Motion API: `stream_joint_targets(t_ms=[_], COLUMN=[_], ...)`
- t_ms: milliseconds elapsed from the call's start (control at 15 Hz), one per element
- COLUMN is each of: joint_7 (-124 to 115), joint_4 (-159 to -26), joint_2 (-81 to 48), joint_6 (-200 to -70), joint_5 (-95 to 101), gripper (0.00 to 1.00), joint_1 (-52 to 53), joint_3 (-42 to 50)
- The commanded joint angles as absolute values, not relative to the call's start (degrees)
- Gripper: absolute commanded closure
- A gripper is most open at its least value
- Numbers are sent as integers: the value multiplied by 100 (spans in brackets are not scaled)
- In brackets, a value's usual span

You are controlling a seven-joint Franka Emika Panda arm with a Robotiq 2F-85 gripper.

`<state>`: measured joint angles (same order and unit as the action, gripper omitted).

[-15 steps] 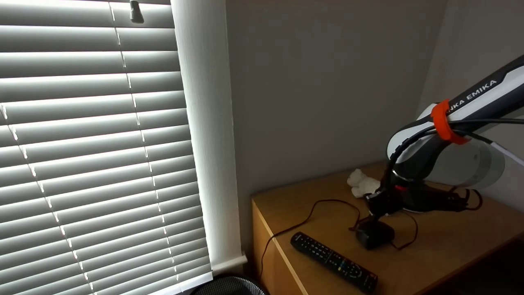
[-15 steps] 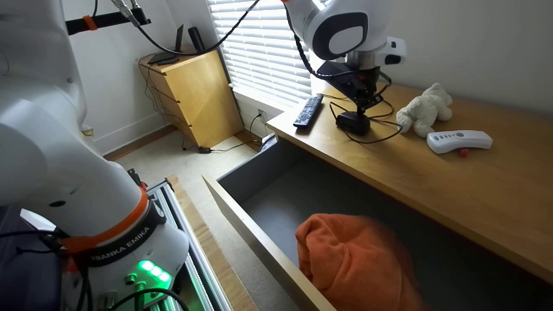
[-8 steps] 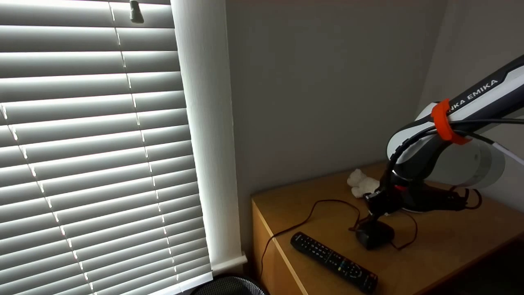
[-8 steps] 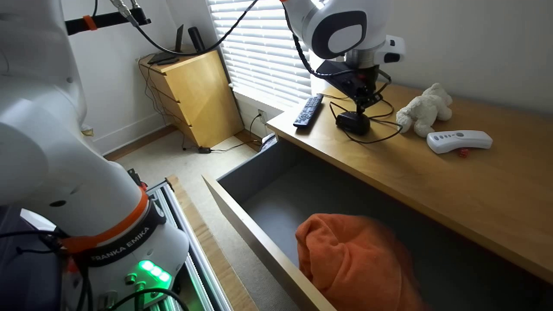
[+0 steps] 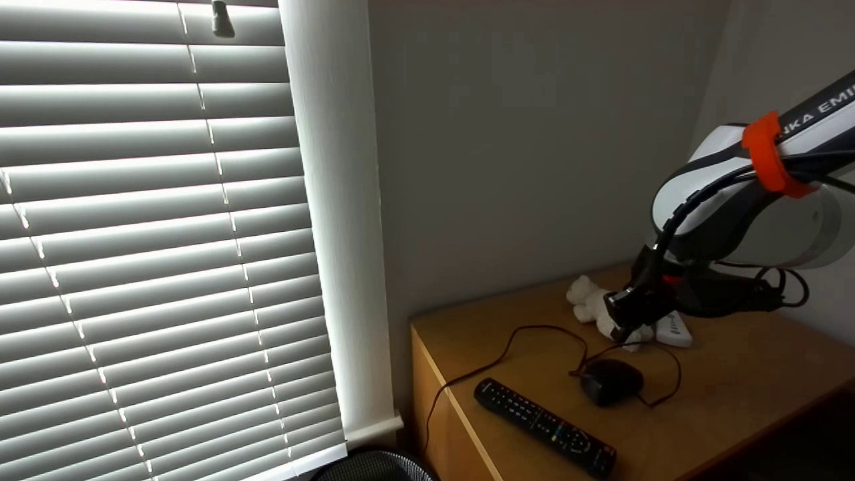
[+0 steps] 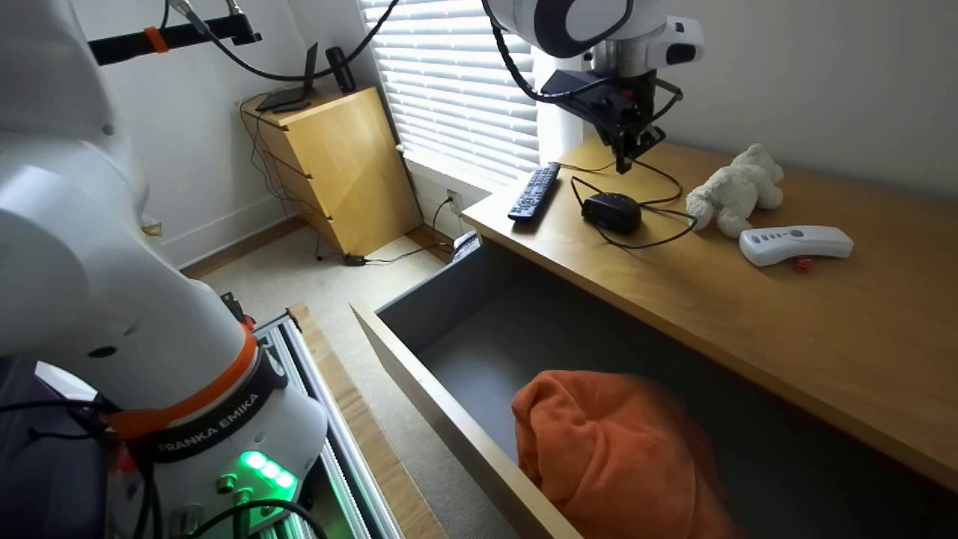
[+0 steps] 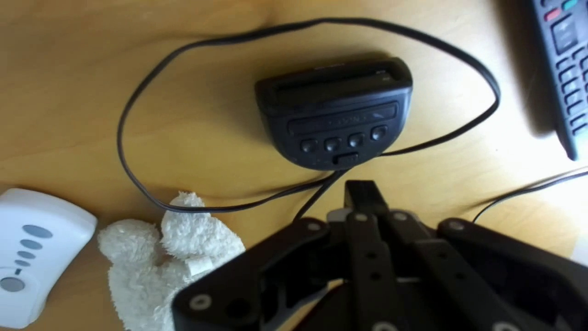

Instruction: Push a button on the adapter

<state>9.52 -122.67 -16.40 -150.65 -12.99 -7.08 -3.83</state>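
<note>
The adapter is a black rounded device (image 7: 340, 120) lying on the wooden dresser top. It also shows in both exterior views (image 5: 611, 382) (image 6: 611, 212). Its upper face has a row of several small buttons (image 7: 332, 144) and a small rectangular button (image 7: 346, 159) near the curved edge. My gripper (image 7: 365, 193) is shut, with its fingertips together and nothing between them. In the wrist view the tips appear just below the adapter's curved edge. In both exterior views the gripper (image 5: 621, 334) (image 6: 623, 166) hangs above the adapter, apart from it, pointing down.
A black cable (image 7: 133, 99) loops around the adapter. A black remote (image 6: 534, 192) lies near the dresser's window end. A white plush toy (image 6: 733, 191), a white remote (image 6: 795, 243) and a small red object (image 6: 803, 264) lie on the other side. An open drawer (image 6: 464, 442) holds orange cloth (image 6: 610, 449).
My gripper has risen from the adapter's top, where its tips appeared to touch in the earlier frames, to clear above it. The adapter has not visibly moved.
</note>
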Motion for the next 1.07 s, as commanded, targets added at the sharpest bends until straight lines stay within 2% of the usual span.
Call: stream_joint_targets(t_ms=[0, 133, 667, 733, 1000], joint_7=[463, 187, 96, 107, 126], joint_4=[-12866, -13061, -13420, -13418, -13225], joint_2=[-806, -410, 989, 1106, 1076], joint_6=[-14197, -13747, -12839, -12727, -12680], joint_5=[-376, 77, 522, 473, 446], gripper=[74, 67, 5, 1, 0], joint_1=[-388, -288, -274, -279, -259], joint_3=[2, 84, 74, 87, 93])
